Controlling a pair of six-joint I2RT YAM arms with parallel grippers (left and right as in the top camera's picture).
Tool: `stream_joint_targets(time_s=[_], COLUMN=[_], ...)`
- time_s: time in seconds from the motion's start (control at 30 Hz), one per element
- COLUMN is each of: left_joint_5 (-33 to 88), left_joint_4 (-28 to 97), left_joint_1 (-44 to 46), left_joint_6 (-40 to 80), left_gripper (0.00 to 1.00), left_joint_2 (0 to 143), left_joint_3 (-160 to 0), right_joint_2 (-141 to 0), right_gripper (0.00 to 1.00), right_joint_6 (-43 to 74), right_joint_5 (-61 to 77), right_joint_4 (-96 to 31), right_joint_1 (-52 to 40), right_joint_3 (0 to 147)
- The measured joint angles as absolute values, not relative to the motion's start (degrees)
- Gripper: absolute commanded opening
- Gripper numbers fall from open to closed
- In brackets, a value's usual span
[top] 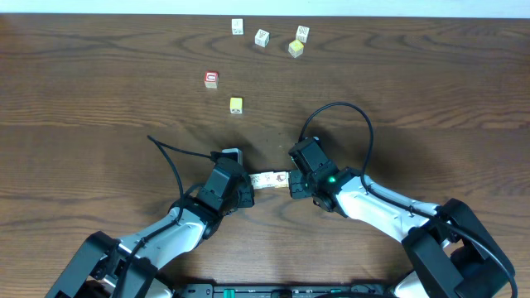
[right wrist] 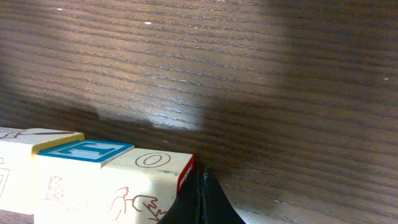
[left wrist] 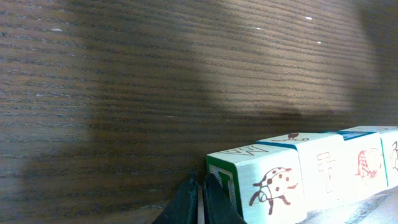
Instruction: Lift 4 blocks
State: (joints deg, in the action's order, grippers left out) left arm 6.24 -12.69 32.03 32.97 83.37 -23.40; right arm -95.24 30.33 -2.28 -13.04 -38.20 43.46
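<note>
On the dark wooden table (top: 99, 83), lower centre overhead, the left gripper (top: 247, 184) and right gripper (top: 291, 179), fingers clenched on nothing, squeeze a row of cream printed cubes (top: 269, 179) between them. Only the left wrist view separates four cubes.

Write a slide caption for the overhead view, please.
Both shut, the left gripper and right gripper press a row of cream printed cube blocks between them.

Four rowed blocks (top: 269, 179); three white cubes (top: 262, 37); two yellow cubes (top: 236, 104); one red cube (top: 211, 79).
</note>
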Motion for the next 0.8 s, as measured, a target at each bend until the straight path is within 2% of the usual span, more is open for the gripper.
stream_joint_targets(time_s=[0.8], left_joint_5=[7.35], left_joint_4=[-10.96], left_joint_1=[31.11], left_joint_6=[31.44], left_gripper=[0.08], left_joint_2=[83.35], left_joint_3=[-24.14], right_joint_2=[-95.24], right_gripper=[0.01], right_joint_6=[27.97], right_joint_5=[-4.78], right_joint_4=[-16.03], right_joint_1=[-38.61], right_joint_3=[44.18])
